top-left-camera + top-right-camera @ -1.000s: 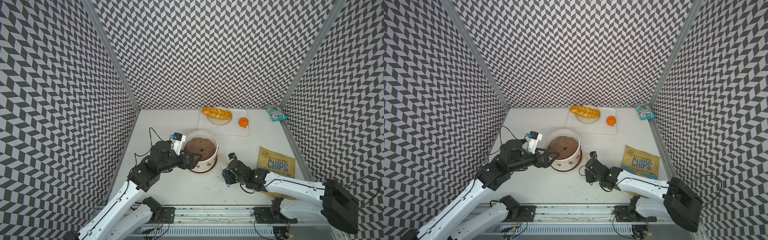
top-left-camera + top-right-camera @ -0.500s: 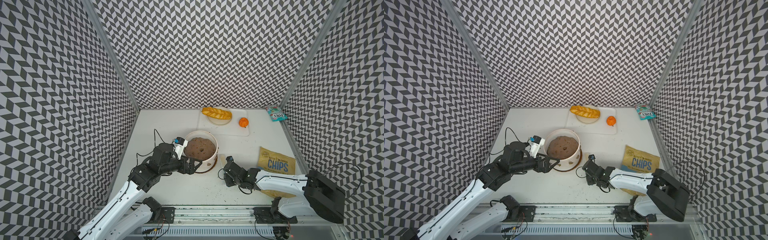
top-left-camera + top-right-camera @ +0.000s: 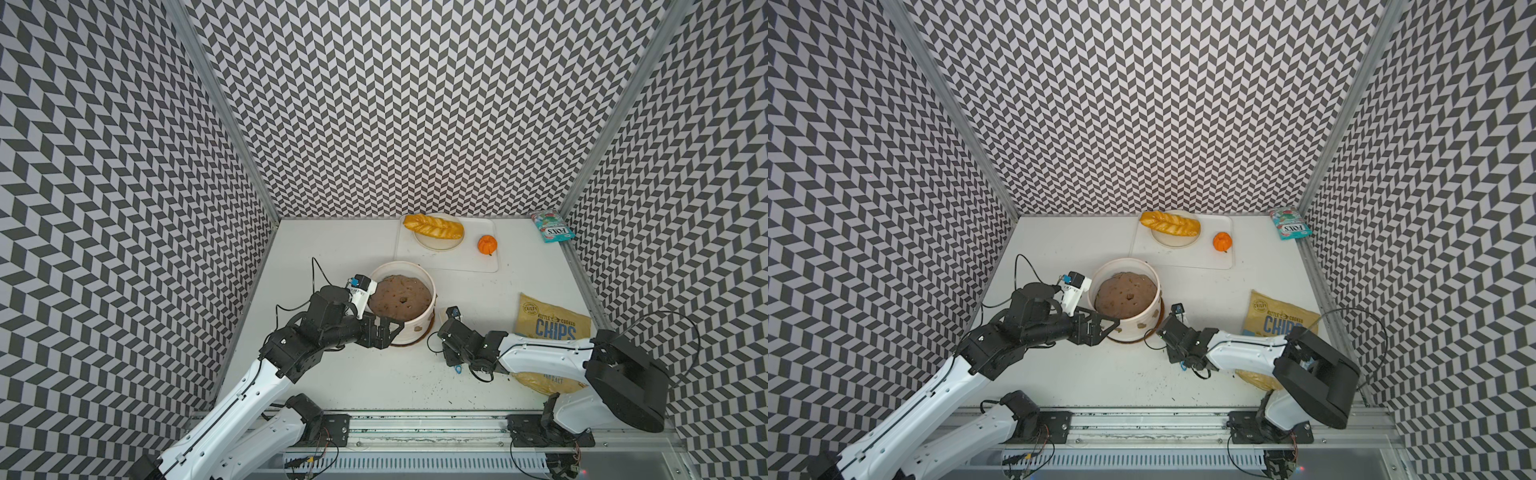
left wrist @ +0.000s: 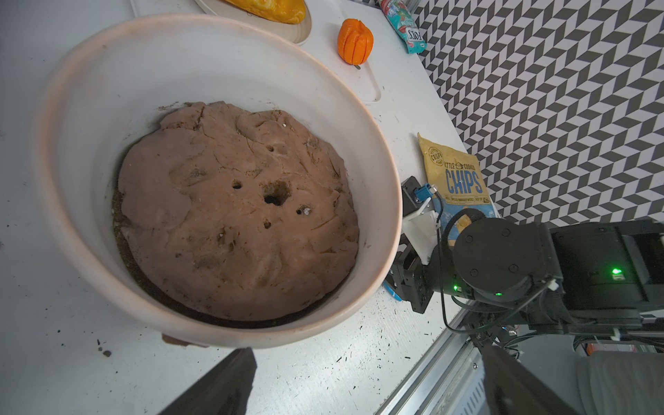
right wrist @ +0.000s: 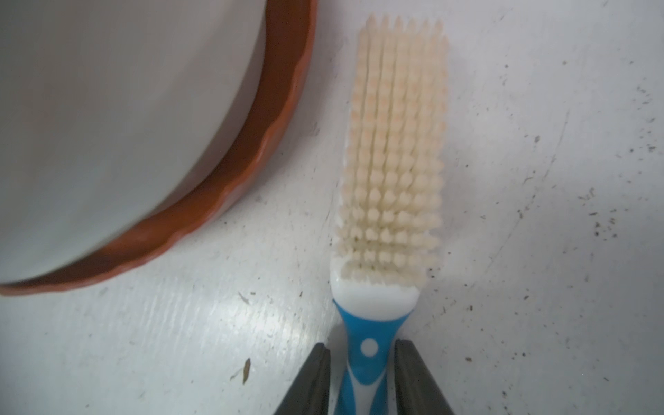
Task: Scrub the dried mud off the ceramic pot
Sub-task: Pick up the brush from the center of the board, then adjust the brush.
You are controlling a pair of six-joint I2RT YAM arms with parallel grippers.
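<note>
The ceramic pot (image 3: 1122, 265) stands mid-table on its brown saucer (image 5: 276, 118), with dried mud (image 3: 1144, 326) spotting its near wall. The left gripper (image 3: 391, 330), spread wide and empty, hovers at that wall, probably to steady it. The right gripper (image 5: 363, 350) straddles the blue handle of the brush (image 5: 391, 161), which lies beside the saucer for pickup.

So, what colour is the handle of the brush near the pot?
The brush handle is blue with white patches, clearest in the right wrist view.

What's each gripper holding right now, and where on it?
The left gripper is open and empty. The right gripper flanks the scrub brush at its blue handle, just behind the head; a firm clamp cannot be told.
</note>
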